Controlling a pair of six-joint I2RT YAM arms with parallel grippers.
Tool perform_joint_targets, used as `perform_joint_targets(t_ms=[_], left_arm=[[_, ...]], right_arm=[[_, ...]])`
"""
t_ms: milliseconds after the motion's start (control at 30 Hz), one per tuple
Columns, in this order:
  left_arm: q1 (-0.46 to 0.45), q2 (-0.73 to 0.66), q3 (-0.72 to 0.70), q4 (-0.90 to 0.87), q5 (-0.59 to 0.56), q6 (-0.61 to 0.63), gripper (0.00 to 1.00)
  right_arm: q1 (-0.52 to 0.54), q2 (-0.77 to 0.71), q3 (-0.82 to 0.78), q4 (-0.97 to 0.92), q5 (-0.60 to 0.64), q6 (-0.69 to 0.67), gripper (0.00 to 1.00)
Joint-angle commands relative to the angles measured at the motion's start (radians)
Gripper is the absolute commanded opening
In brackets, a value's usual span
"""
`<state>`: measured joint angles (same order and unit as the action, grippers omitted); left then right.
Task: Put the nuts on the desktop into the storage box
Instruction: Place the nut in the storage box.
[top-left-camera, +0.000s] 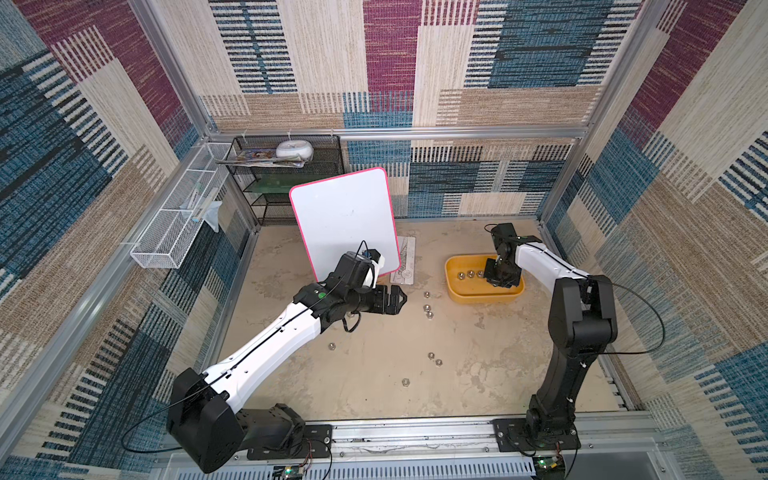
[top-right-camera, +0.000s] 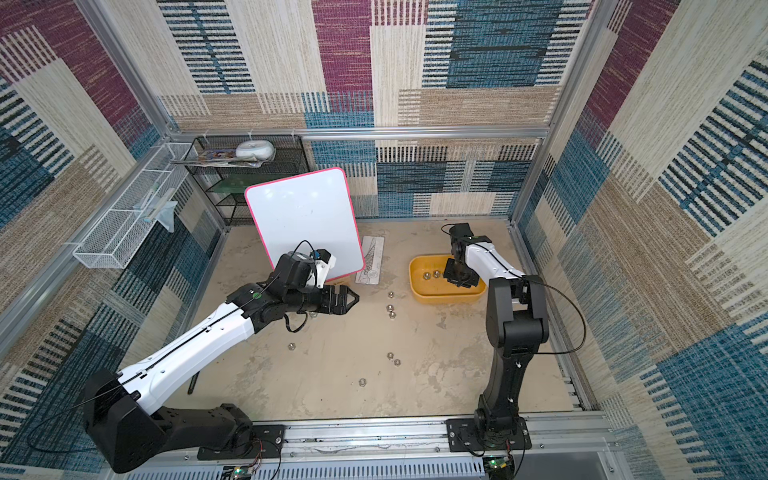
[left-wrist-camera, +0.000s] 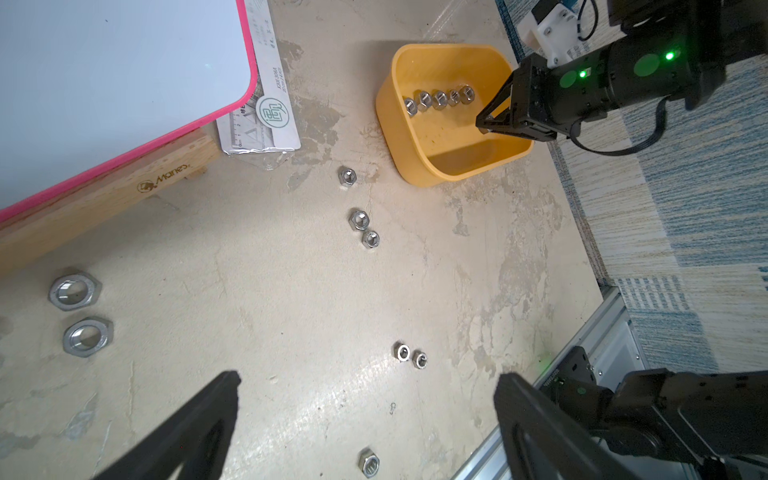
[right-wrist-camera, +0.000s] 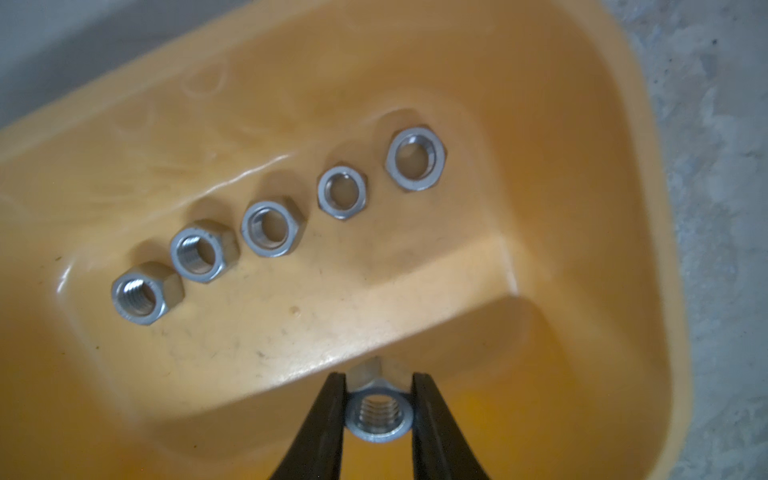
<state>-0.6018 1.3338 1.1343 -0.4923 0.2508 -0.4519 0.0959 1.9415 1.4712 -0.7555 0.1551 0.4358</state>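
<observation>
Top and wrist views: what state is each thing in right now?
Left fingers: open, empty, above the desktop.
Right fingers: shut on a nut, over the box.
Box: upright, holding five nuts in a row.
Loose nuts: several lying flat on the desktop.
Whiteboard: propped tilted on its wooden stand.

1. Both top views are lit brightly and evenly from above; only soft shadows are cast on the table (top-left-camera: 478, 374).
2. The walls (top-left-camera: 83, 166) are splayed outward toward the edges by wide-angle perspective.
3. In the left wrist view a pale sheen is seen on the table, and the fingers (left-wrist-camera: 199, 428) of the left hand (left-wrist-camera: 368, 379) are rendered soft.
4. In the right wrist view the storage box (right-wrist-camera: 623, 208) is crossed by a sharp-edged shadow, and white glints are seen on its wall.
</observation>
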Motion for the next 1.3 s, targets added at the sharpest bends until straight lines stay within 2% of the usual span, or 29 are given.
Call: perform_joint_targets(t_ms=[0, 633, 767, 1067, 1267], left_arm=[[-0.007, 0.022, 0.02, 0.021, 0.031, 0.015, 1.0], [-0.016, 0.099, 0.076, -0.003, 0.031, 0.02, 1.0], [-0.018, 0.101, 0.079, -0.006, 0.03, 0.02, 1.0], [-0.018, 0.084, 0.065, -0.009, 0.025, 0.016, 1.0], [-0.017, 0.051, 0.039, -0.008, -0.002, -0.001, 1.0]], right_arm=[[-0.025, 0.023, 0.016, 0.027, -0.006, -0.017, 0.29], [-0.084, 0.166, 0.101, 0.039, -0.001, -0.054, 0.31], [-0.085, 0.177, 0.118, 0.029, -0.005, -0.058, 0.36], [-0.077, 0.085, 0.107, 0.001, -0.012, -0.039, 0.4], [-0.014, -0.001, 0.1, -0.031, -0.012, -0.023, 0.41]])
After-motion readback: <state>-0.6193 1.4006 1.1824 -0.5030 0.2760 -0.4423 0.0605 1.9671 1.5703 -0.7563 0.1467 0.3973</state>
